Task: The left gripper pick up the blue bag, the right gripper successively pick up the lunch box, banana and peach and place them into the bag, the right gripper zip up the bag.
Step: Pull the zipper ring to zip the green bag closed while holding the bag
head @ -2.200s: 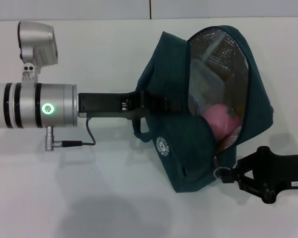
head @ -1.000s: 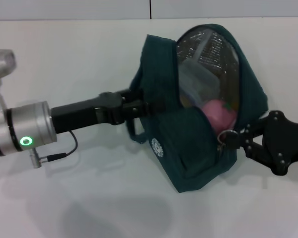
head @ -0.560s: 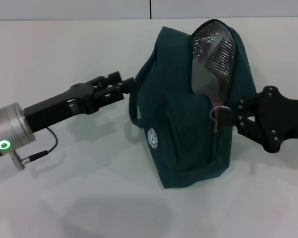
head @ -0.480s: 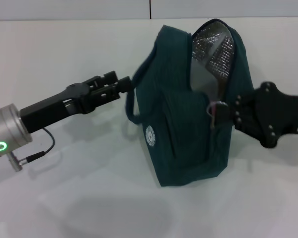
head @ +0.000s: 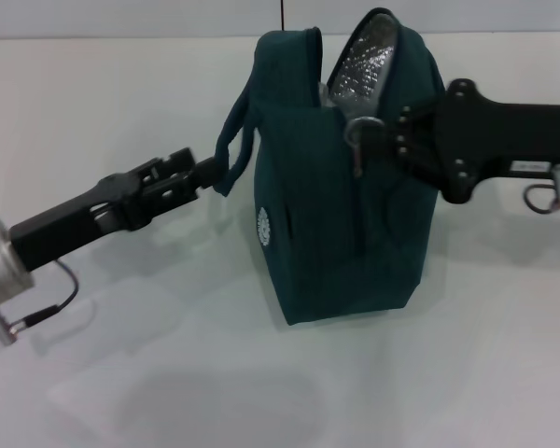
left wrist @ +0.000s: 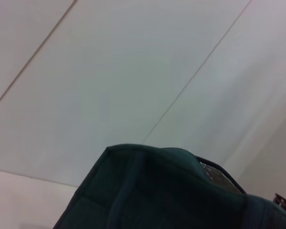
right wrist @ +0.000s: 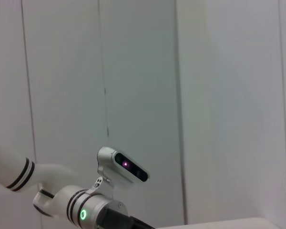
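Blue bag (head: 336, 233) upright on table (head: 121, 373); right pincer (head: 369, 142) clamped on zipper ring (head: 357, 135); left pincer (head: 205, 173) open beside handle (head: 231, 154).

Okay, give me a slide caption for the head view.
Right gripper pulls the metal ring zipper pull on the dark teal fabric bag; left gripper is open beside its loop handle.
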Robot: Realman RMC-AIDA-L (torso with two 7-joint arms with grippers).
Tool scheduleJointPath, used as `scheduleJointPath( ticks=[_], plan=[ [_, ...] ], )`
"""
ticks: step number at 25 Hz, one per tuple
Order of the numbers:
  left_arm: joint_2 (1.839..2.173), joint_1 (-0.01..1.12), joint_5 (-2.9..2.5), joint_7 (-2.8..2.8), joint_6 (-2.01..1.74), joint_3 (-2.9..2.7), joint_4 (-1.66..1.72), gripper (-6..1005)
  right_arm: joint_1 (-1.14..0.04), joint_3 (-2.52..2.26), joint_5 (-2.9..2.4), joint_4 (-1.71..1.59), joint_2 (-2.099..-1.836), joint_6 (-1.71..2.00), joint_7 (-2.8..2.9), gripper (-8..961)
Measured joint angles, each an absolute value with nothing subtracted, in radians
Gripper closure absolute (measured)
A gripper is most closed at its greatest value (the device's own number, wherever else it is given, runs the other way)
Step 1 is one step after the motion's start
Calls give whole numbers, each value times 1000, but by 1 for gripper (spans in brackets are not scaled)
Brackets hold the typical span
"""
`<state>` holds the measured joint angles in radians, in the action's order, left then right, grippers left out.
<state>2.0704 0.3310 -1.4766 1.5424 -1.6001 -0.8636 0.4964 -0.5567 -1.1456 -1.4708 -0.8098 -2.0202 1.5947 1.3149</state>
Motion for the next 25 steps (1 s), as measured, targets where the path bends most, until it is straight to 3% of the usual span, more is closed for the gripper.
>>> scheduleJointPath(
  ticks=[9,25],
  plan=[
    [2043,303,-1525,1545,-1675,-873,499,131,-613,-1276,-1450,-804,-2025,1548,1316,941],
    [2052,313,-1560,1548,-1675,-875,493,132,-651,-1408,-1396,-804,-2026,1447,1307,940]
  ],
)
